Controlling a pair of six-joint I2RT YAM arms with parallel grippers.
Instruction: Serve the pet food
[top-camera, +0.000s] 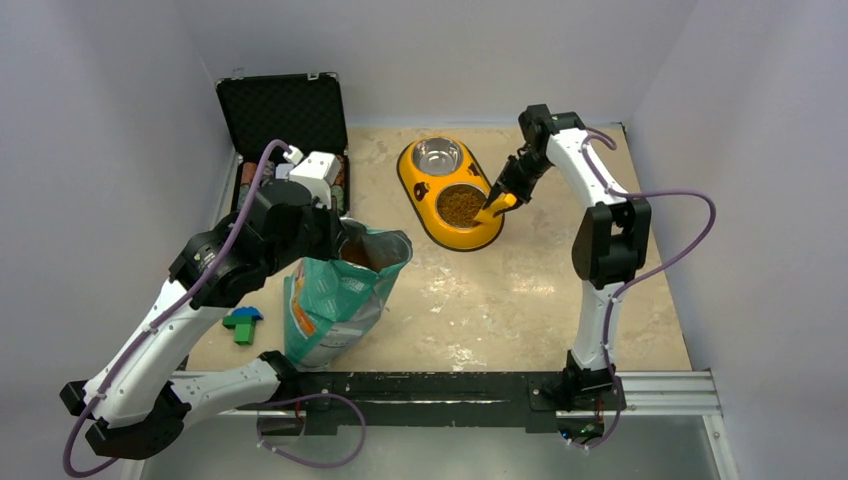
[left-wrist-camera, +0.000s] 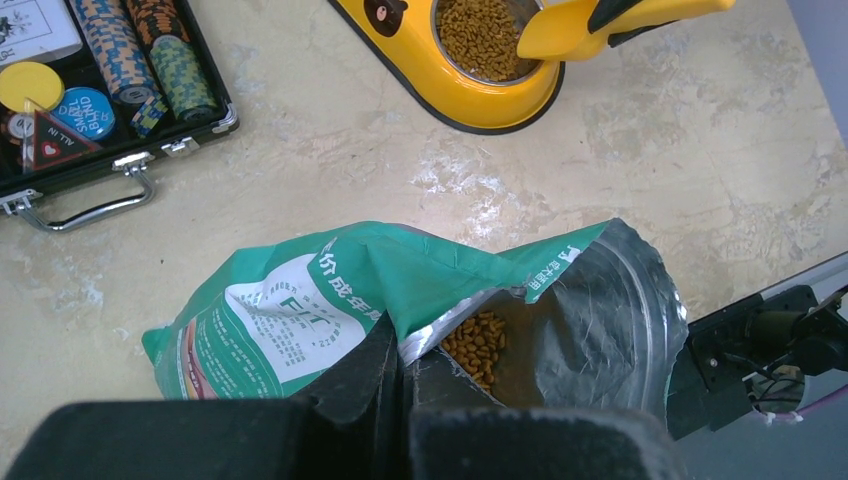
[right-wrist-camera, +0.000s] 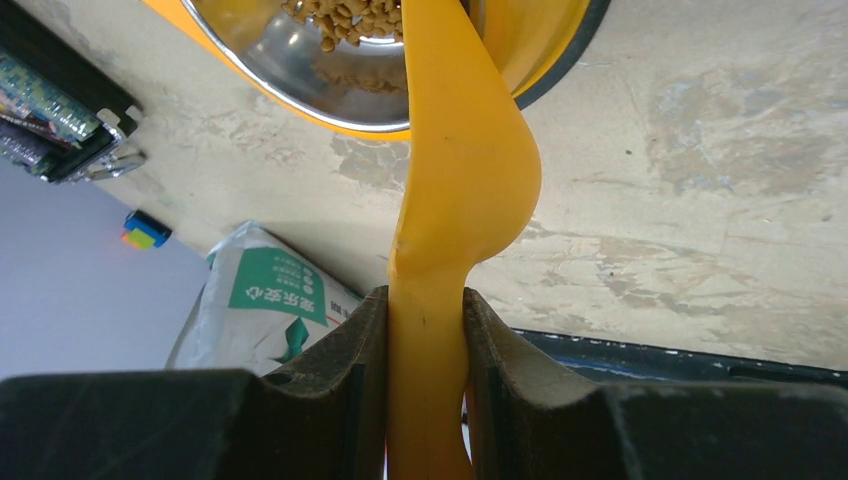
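Looking from above, you find the pet food, loose brown kibble likely to spill, in the near bowl of the yellow two-bowl feeder. Your right tool tilts a stiff yellow plastic scoop there. Left of the feeder, the left tool holds the floppy teal-green pouch. Left wrist: jaws pinched shut on the pouch lip. Right wrist: jaws clamped on the scoop handle; bare surface lies right of the feeder.
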